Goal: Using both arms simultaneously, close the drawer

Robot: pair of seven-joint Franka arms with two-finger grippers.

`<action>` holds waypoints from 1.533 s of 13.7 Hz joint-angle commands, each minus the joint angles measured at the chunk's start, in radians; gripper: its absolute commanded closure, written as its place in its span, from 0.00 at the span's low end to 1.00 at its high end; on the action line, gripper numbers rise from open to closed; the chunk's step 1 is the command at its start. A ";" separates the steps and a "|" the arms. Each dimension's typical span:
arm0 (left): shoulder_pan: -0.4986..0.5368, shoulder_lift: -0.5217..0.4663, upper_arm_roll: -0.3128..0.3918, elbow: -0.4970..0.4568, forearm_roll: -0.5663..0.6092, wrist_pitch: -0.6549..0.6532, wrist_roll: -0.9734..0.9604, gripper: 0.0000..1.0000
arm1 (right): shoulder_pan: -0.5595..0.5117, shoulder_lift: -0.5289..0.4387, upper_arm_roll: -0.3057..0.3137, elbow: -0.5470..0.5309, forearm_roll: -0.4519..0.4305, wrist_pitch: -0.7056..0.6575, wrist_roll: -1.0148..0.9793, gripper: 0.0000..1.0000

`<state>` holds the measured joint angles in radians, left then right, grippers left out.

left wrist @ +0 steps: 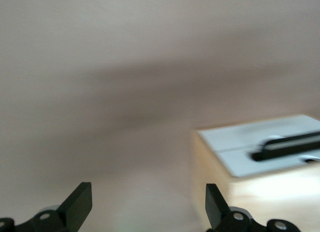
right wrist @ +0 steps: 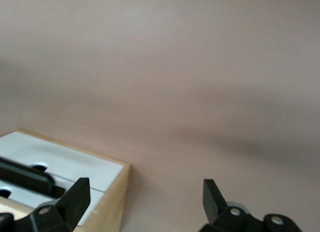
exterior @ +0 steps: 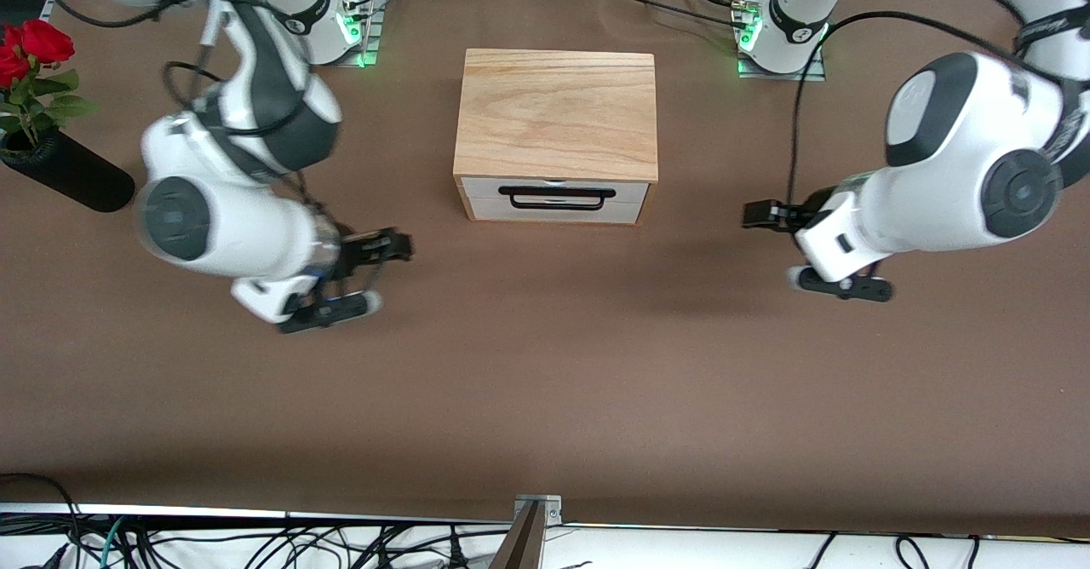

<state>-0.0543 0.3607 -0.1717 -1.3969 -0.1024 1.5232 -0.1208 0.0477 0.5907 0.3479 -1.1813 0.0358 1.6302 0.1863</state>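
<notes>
Currently the drawer (exterior: 553, 198) sits flush in its oak box (exterior: 557, 113), long axis running between the arms' ends of the worktop (exterior: 545, 382), front facing the front camera. Both the left gripper (exterior: 760, 215) and right gripper (exterior: 393, 247) hover with jaws spread, empty, the box lying between them. The front and wrist views show the spread fingertips (left wrist: 80, 202) (right wrist: 212, 197).

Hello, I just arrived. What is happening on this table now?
Two robot arms are at a brown table with a small wooden box in the middle. Its drawer, with a white front and a black handle, looks shut, flush with the box. Neither arm touches it. The right gripper hangs open over the table toward the right arm's end, the left gripper open toward the left arm's end. A black vase holding red roses lies near the right arm's end.
</notes>
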 commanded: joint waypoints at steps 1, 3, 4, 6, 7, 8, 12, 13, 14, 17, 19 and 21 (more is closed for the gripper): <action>0.051 -0.055 -0.011 0.001 0.096 -0.009 0.035 0.00 | -0.095 -0.035 0.014 0.026 -0.028 -0.068 -0.002 0.00; 0.056 -0.129 0.003 -0.022 0.096 0.034 0.043 0.00 | -0.135 -0.073 0.010 0.026 -0.045 -0.082 -0.005 0.00; 0.054 -0.187 0.017 -0.054 0.108 0.032 0.038 0.00 | -0.141 -0.113 -0.019 0.023 -0.047 -0.078 -0.002 0.00; 0.054 -0.290 0.064 -0.141 0.135 0.069 0.038 0.00 | -0.132 -0.166 -0.073 0.014 -0.053 -0.075 -0.002 0.00; 0.039 -0.307 0.121 -0.157 0.127 0.080 0.041 0.00 | -0.132 -0.201 -0.085 -0.013 -0.094 -0.070 -0.005 0.00; 0.041 -0.343 0.132 -0.216 0.125 0.083 0.044 0.00 | -0.132 -0.247 -0.087 -0.062 -0.149 -0.066 -0.007 0.00; 0.045 -0.385 0.066 -0.238 0.141 0.059 0.029 0.00 | -0.129 -0.374 -0.101 -0.159 -0.212 -0.064 -0.007 0.00; 0.045 -0.376 0.064 -0.222 0.141 0.049 0.030 0.00 | -0.115 -0.400 -0.102 -0.184 -0.212 -0.070 -0.008 0.00; 0.047 -0.373 0.064 -0.215 0.138 0.049 0.035 0.00 | -0.111 -0.423 -0.115 -0.210 -0.208 -0.072 -0.008 0.00; 0.047 -0.374 0.063 -0.215 0.135 0.043 0.036 0.00 | -0.091 -0.457 -0.203 -0.253 -0.092 -0.064 -0.018 0.00; 0.045 -0.376 0.061 -0.214 0.132 0.002 0.036 0.00 | -0.034 -0.460 -0.294 -0.259 -0.068 -0.064 -0.050 0.00; 0.045 -0.376 0.061 -0.212 0.132 0.000 0.041 0.00 | -0.038 -0.444 -0.294 -0.258 -0.073 -0.067 -0.050 0.00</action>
<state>-0.0084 -0.0054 -0.1071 -1.6091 0.0072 1.5390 -0.0914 -0.0103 0.1624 0.0758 -1.4059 -0.0506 1.5526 0.1454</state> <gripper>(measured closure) 0.000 0.000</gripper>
